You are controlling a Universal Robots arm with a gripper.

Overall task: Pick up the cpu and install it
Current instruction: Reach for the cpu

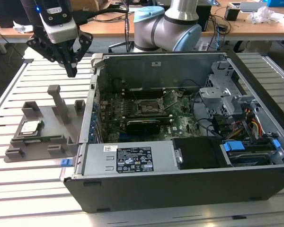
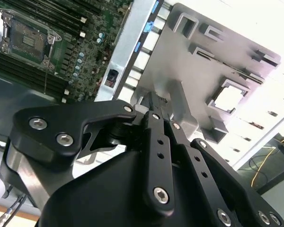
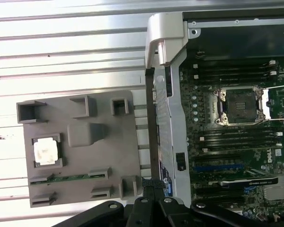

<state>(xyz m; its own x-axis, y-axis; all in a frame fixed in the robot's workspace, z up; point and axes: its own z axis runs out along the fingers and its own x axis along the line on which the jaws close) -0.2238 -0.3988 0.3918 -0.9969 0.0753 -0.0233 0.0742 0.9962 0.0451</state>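
In the exterior view, the jaws are seen drawn together at their tips with nothing held between them, hanging above the far part of the grey tray [image 1: 46, 115], close to its upright post [image 1: 57, 101]. The cpu [image 1: 30, 126] is seated flat in a square recess of that tray, towards the exterior view's left and well apart from the jaws. The tray is laid on the slatted bench [image 1: 19, 189], just beside the opened computer case [image 1: 132, 163], in which the empty socket [image 1: 149, 105] is exposed on the motherboard.

In the second wrist view, the jaws are shown narrowed to a close with nothing gripped. Beyond them the tray [image 2: 194, 66] is seen with the cpu [image 2: 229, 98] in its recess, and the socket [image 2: 28, 40] is seen with its metal frame raised.

In the first wrist view, the cpu [image 3: 46, 152] is found in its recess of the tray [image 3: 109, 156], the socket [image 3: 240, 106] lies inside the case, and the case wall stands between them.
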